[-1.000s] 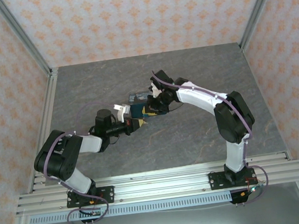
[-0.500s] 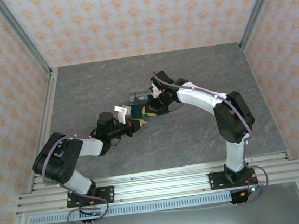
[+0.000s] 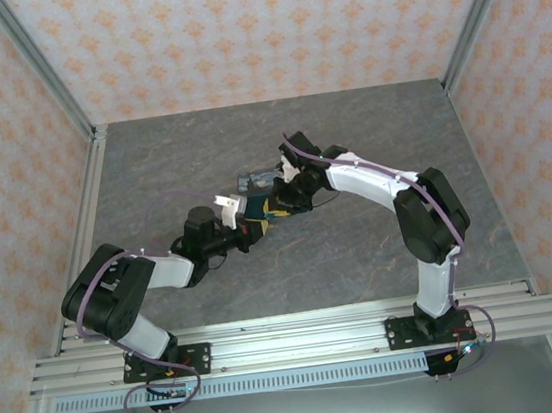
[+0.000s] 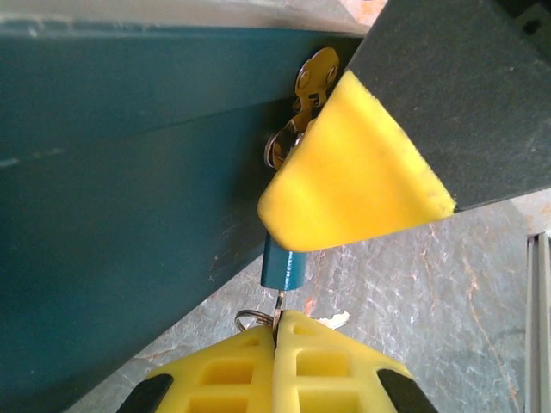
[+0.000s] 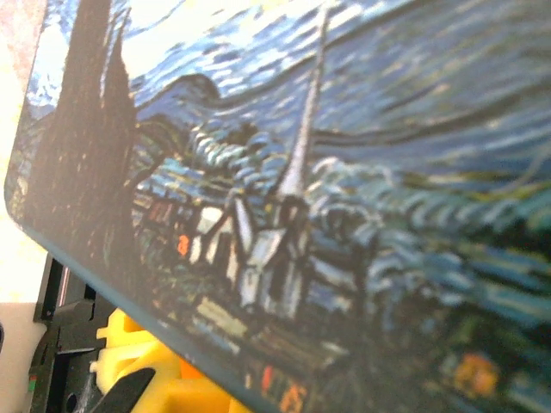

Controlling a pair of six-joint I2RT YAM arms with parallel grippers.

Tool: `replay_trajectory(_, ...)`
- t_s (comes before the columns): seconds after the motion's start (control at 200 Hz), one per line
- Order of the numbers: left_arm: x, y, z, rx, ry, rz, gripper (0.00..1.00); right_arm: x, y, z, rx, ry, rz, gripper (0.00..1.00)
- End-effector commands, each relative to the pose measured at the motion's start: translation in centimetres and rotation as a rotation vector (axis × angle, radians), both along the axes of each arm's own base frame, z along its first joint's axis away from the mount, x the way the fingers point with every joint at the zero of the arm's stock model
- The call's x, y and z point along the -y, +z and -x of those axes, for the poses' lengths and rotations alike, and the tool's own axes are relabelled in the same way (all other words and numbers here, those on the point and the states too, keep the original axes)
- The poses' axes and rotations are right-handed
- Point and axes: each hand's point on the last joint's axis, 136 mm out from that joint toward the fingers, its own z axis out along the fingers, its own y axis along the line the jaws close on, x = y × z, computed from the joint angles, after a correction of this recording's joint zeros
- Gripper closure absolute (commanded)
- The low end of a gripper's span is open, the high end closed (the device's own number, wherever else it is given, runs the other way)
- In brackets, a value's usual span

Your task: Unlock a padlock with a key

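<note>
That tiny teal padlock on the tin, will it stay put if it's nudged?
Probably yes: the right gripper seems to hold the padlock at the brass hasp, so it would likely stay put. It looks small, probably light. The key pinched in the left gripper may steady it.

Starry Night painted tin (image 5: pixel 344 172) mid-table on grey marbled tabletop (image 3: pixel 398 131), orange-patterned walls (image 3: pixel 264 27) around

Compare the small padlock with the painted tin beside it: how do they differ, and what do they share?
Size: the padlock is tiny; the tin dwarfs it. Look: the padlock is plain teal, the tin's lid carries a swirling night-sky village painting. Pose: the padlock hangs against the tin's side, a key held by the left gripper meeting its underside. Both are teal-blue.
</note>
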Motion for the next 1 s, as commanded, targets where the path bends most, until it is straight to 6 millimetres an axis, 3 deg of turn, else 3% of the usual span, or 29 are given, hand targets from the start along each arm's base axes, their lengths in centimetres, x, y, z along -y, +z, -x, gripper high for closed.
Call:
replay_trajectory(0.0,0.3,3.8,-1.7,0.168,0.036,0.001,0.92,-1.1,-0.7,1.9,-0.067,0.024,-0.02,1.0)
replay_trajectory(0.125,-0.2,3.4,-1.5,0.16,0.05,-0.021,0.77,-0.6,-0.6,1.5,-0.046,0.0,0.001,1.0)
replay_trajectory(0.41,-2.0,3.6,-0.7,0.145,0.099,-0.08,0.59,0.1,0.0,0.5,-0.024,-0.037,0.017,1.0)
replay_trajectory(0.651,-4.3,2.8,0.5,0.019,0.133,-0.051,0.57,-0.1,0.4,0.4,-0.022,-0.038,0.006,1.0)
replay_trajectory(0.996,-2.1,2.4,0.8,-0.046,0.047,0.117,0.59,-0.5,0.8,0.5,-0.045,-0.043,-0.018,1.0)
